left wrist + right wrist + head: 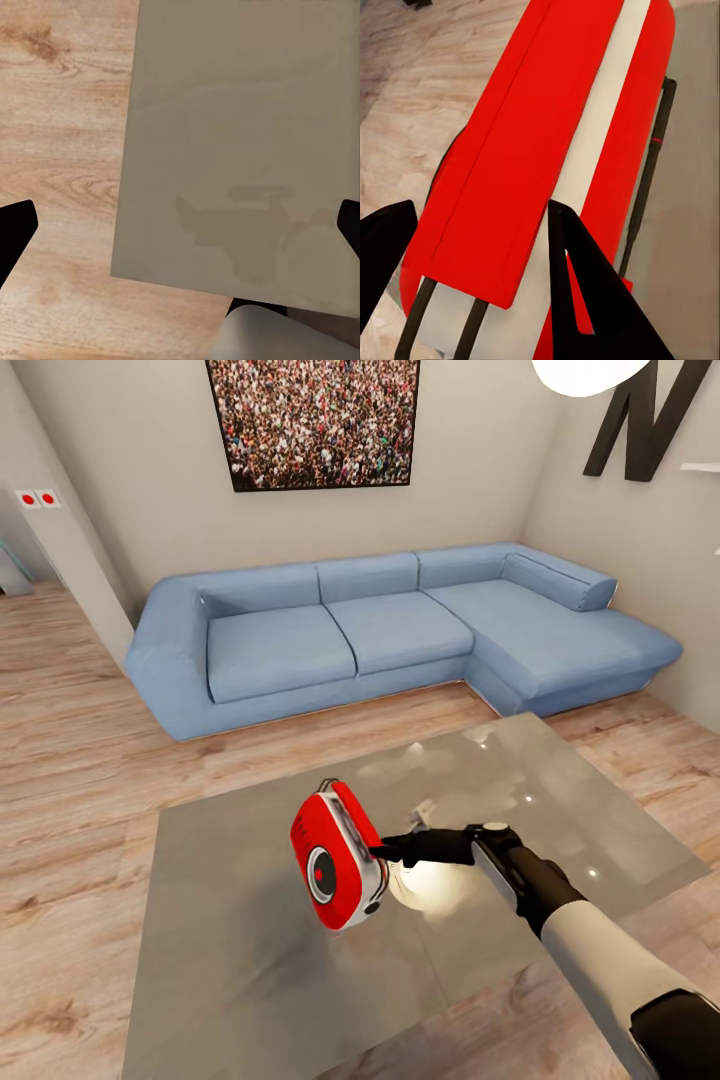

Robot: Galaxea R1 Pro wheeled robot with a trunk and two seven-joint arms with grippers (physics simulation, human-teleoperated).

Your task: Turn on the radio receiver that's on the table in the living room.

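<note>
Red, white-striped radio receiver [338, 857]

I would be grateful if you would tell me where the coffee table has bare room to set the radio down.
Around the radio receiver the table is bare: the wide stretch toward its left edge, the near strip, and the far right corner toward the sofa. It is crowded just right of the radio, where the right gripper and its arm reach in.
</note>
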